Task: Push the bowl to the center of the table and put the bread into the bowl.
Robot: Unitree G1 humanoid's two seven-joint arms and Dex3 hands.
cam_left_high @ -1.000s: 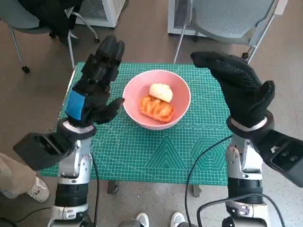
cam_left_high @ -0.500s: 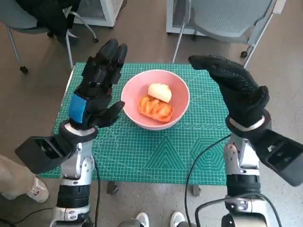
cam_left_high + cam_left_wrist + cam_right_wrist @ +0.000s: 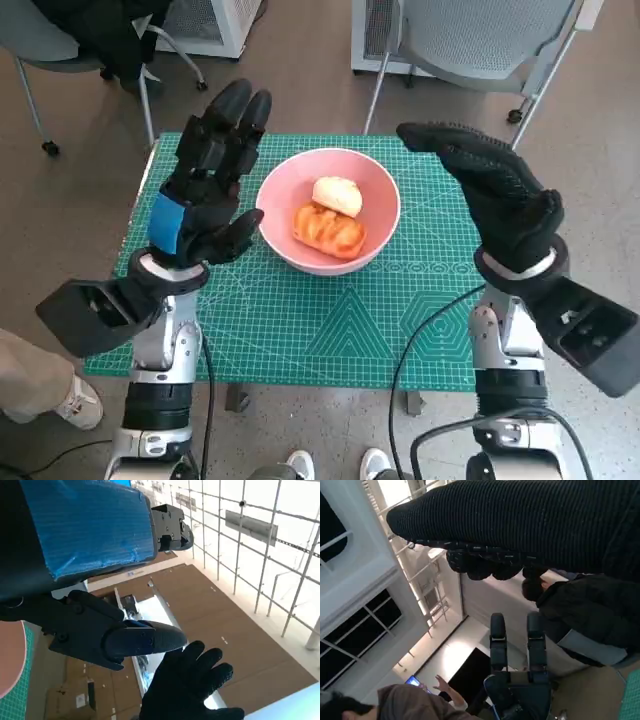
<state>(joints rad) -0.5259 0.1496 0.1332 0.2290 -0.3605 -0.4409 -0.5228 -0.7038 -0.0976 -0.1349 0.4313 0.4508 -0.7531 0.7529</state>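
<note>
The pink bowl (image 3: 375,195) stands near the middle of the green cutting mat (image 3: 330,320), a little toward the far edge. Inside lie a glazed brown bread (image 3: 328,230) and a pale round roll (image 3: 338,194). My left hand (image 3: 205,180), black with blue tape, is raised beside the bowl's left side, fingers spread and holding nothing. My gloved right hand (image 3: 495,195) hovers to the right of the bowl, fingers apart, empty. The left wrist view shows the taped back (image 3: 85,525) and the glove (image 3: 187,685); the right wrist view shows the glove (image 3: 520,525) and the left hand's fingers (image 3: 517,635).
The mat covers a small table. Grey chairs stand beyond its far edge: one at the upper left (image 3: 60,40), one at the upper right (image 3: 480,40). A person's shoe (image 3: 75,400) shows at the lower left. A person (image 3: 590,615) in dark clothing appears in the right wrist view.
Both hands have drifted slightly; the right hand moved a little left and lower in the picture. The bowl and both breads stay where they were.
</note>
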